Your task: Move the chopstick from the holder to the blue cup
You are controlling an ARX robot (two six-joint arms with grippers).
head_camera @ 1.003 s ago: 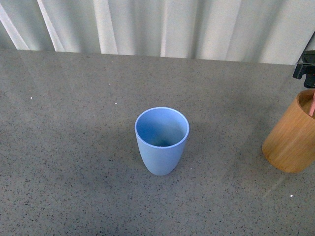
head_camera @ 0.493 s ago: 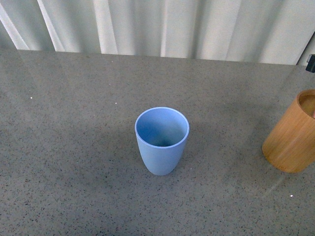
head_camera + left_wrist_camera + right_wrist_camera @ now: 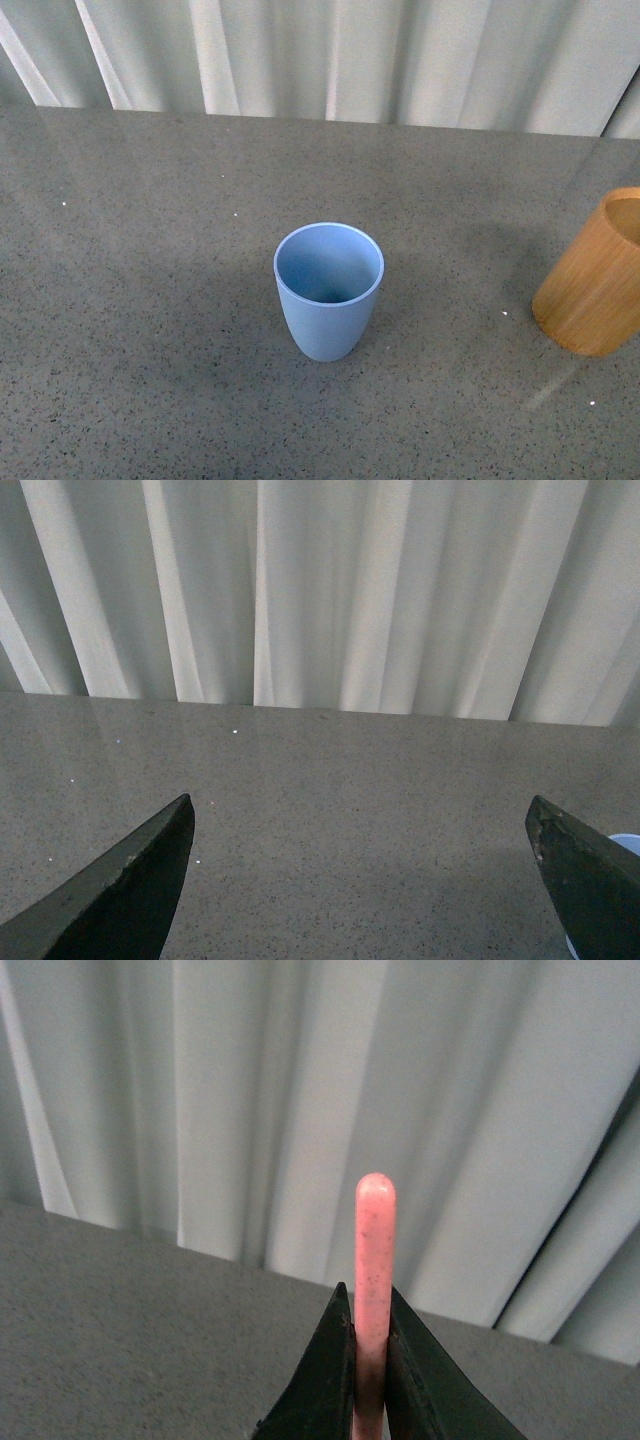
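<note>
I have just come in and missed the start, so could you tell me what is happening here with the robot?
The right gripper is shut on the pinkish-red chopstick, whose rounded end pokes out beyond the fingers. The blue cup stands empty in the middle of the table. The wooden holder stands to its right, with no stick showing in it. The left gripper is open and holds nothing. The chopstick is not yet in the cup.

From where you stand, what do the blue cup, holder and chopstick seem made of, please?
The blue cup: likely matte plastic, uniform colour, no glare. The holder: probably smooth bamboo or wood, streaky tan grain. The chopstick: pink, finely speckled, faint sheen; perhaps plastic, unclear.
</note>
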